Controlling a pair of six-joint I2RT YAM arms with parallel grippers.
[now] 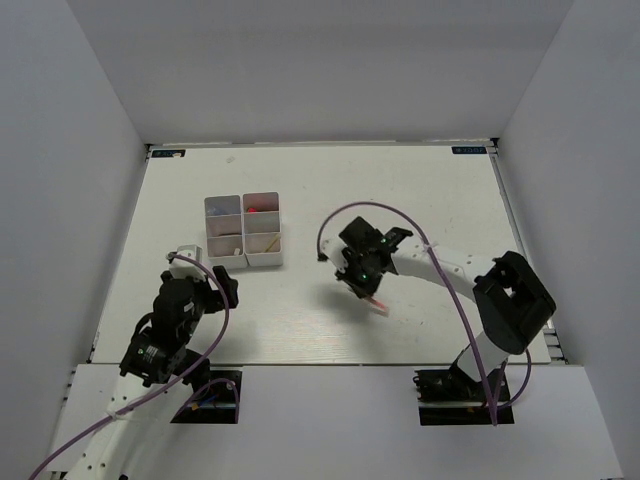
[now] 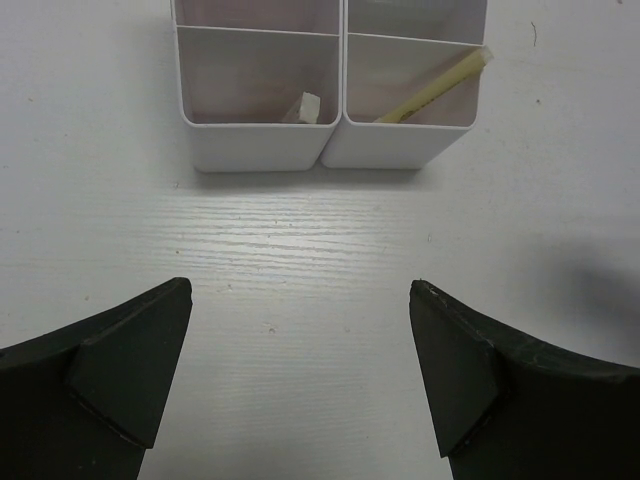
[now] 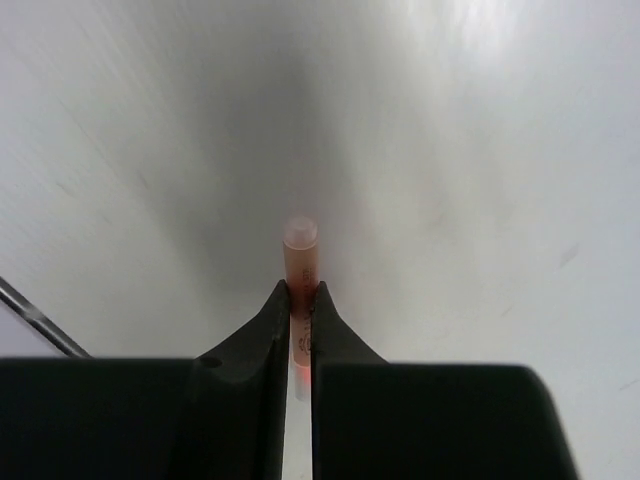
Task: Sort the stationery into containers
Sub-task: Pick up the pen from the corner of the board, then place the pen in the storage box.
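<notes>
The right jaws pinch a slim, round pinkish pencil (image 3: 301, 262); the left jaws gape wide.

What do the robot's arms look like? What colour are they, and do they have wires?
The left arm and the right arm are both made of black joints and white tubes. A thin purple cable loops along each one. The left gripper and the right gripper each have two black, wedge-shaped fingers. A tiny green light glows by the right wrist.
</notes>
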